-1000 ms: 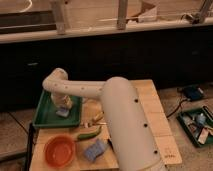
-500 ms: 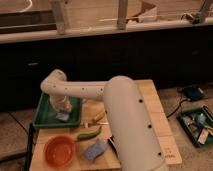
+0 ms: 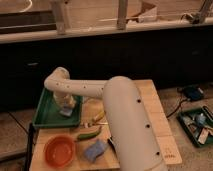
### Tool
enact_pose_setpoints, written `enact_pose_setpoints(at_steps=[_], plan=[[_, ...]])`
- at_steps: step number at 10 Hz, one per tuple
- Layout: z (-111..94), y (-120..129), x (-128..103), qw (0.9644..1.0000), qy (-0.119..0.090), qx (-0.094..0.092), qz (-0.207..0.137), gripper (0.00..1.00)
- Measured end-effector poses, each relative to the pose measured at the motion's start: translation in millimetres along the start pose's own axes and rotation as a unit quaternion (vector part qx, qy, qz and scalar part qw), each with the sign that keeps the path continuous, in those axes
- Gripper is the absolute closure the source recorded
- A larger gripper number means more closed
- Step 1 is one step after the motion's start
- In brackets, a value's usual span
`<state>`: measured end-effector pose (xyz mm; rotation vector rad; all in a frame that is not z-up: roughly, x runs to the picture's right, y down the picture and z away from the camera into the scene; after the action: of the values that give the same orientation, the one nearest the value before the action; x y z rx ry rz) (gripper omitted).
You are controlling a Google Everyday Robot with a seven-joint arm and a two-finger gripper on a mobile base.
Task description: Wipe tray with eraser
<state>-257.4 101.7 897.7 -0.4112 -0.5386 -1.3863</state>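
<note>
Down in the tray (image 3: pixel 44 118), the gripper (image 3: pixel 65 108) clasps the eraser (image 3: pixel 66 113) between its fingers.

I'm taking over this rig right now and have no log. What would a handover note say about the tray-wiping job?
Hand: low inside the tray, at its right side in the picture, directly above the eraser.
Eraser: lies on the tray floor beneath the hand; I cannot tell if they touch.
Done: the eraser is on the tray.
Left: wiping across the bare green floor; how much is already wiped cannot be told.
Leave alone: orange bowl and blue sponge on the table.
</note>
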Motion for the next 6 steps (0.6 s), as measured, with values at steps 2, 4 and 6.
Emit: enact_pose_setpoints(at_steps=[2,4,6], plan=[[1,-24,-10,0.9991,-0.012,0.03,-0.028,1.0],[-2,-30,-30,0.9973,-0.032,0.036,-0.056,1.0],[-4,-22,-34,0.9975,-0.035,0.027,-0.056,1.0]])
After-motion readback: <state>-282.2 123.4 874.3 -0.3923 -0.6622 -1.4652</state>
